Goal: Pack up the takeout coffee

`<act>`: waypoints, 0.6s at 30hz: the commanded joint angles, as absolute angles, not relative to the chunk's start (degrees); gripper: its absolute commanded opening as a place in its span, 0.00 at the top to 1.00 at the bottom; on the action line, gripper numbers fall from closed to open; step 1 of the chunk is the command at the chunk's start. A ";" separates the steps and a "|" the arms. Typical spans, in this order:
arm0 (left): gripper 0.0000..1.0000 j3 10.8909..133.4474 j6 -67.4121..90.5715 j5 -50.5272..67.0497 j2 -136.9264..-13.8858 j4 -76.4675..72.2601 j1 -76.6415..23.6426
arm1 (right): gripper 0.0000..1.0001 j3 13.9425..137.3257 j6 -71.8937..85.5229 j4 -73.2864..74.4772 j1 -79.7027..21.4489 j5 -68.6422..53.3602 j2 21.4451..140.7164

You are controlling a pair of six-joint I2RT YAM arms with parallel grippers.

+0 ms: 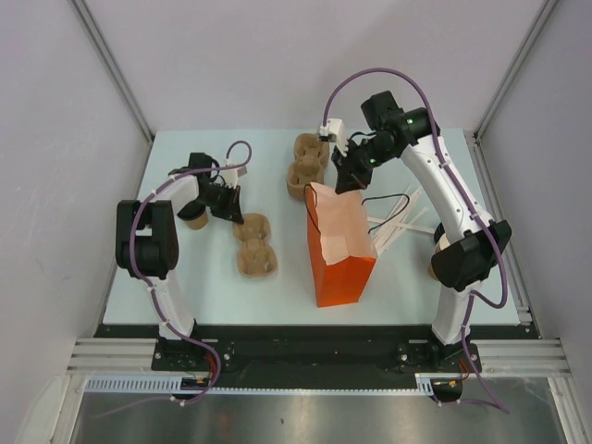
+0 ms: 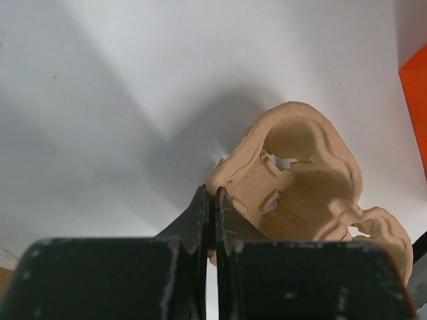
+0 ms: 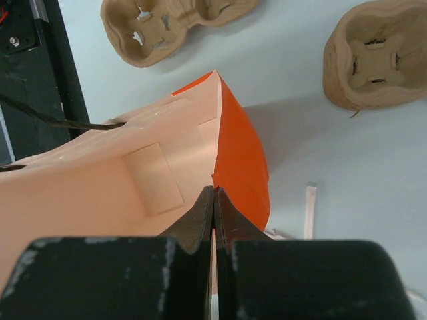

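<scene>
Fingers (image 2: 199,221) of the left gripper (image 2: 209,195) are pressed together with a thin rim between them. Their tips pinch the rim of a brown moulded-pulp carrier (image 2: 303,190), at its far end. From above, this carrier lies flat on the pale table (image 1: 185,277), pockets up, between the left arm and an orange paper bag (image 1: 340,252). The bag stands upright near the middle of the table with its mouth open and its pale inside showing. The right gripper (image 3: 213,195) is at the far top corner of the bag, its fingers (image 3: 230,223) closed flat on the paper rim, whose edge runs straight down into the seam between them. A second pulp carrier (image 1: 308,166) lies further back on the table, just left of the right gripper and apart from the bag. Thin white strips (image 1: 400,227) lie on the table to the right of the bag, whose black cord handle sticks out from its rim. I cannot place the takeout coffee with certainty: a tan cup-like shape (image 1: 191,219) peeks out just beside the left gripper, and another tan shape (image 1: 435,268) is half hidden behind the right arm's elbow, but no lid is clear on either.
</scene>
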State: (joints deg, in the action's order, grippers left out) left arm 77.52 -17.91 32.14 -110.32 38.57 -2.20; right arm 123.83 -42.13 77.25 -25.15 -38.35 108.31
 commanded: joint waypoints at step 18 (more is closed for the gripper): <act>0.44 80.16 -25.31 31.64 -104.86 37.27 -3.08 | 0.63 126.91 -46.05 86.05 -27.77 -30.06 106.35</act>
State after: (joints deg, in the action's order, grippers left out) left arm 77.71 -20.45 31.51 -109.34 37.15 -2.28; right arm 124.44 -42.04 77.32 -27.03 -33.45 108.14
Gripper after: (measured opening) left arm 0.536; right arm 0.450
